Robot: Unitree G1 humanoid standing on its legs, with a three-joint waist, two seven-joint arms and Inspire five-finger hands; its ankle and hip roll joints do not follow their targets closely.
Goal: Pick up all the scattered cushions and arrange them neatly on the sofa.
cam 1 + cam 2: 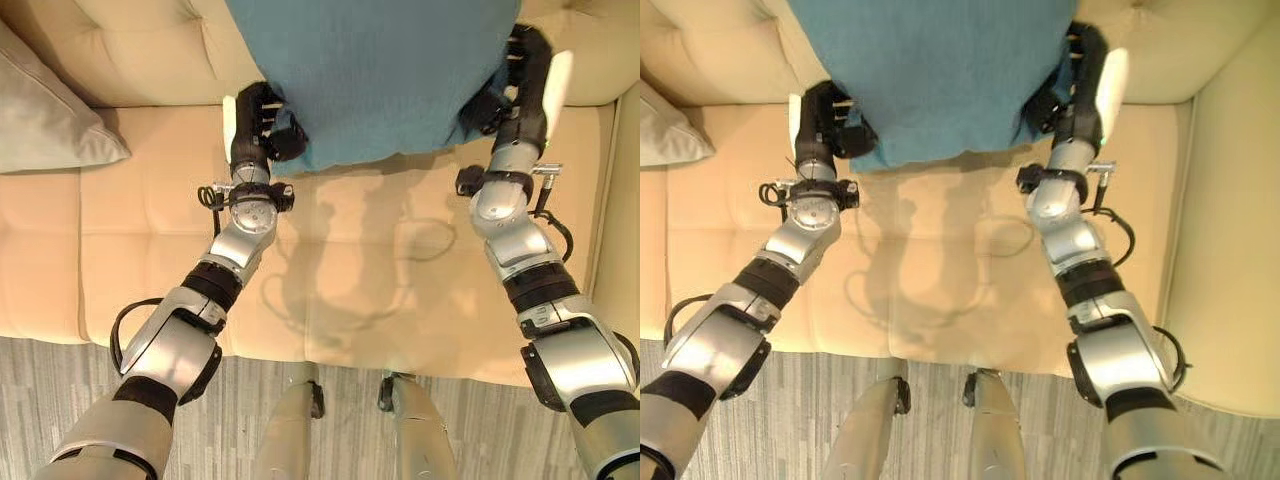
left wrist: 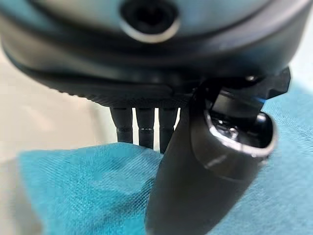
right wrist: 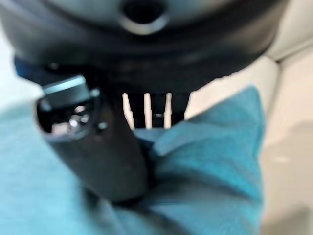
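— Fingers [image 2: 146, 128] and thumb of my left hand [image 1: 262, 125] pinch one lower corner of the teal cushion [image 1: 380, 70]; my right hand [image 1: 520, 85] pinches the other.
— Where is it?
— Raised above the sofa [image 1: 400, 260] seat, before its backrest.
— Risk?
— Corner grips may slip; it could sag or land crooked, I judge.

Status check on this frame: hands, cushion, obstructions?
Left robot hand and right robot hand both pinching the teal cushion. Cushion held over the sofa seat. Grey cushion at the left end, clear of it.
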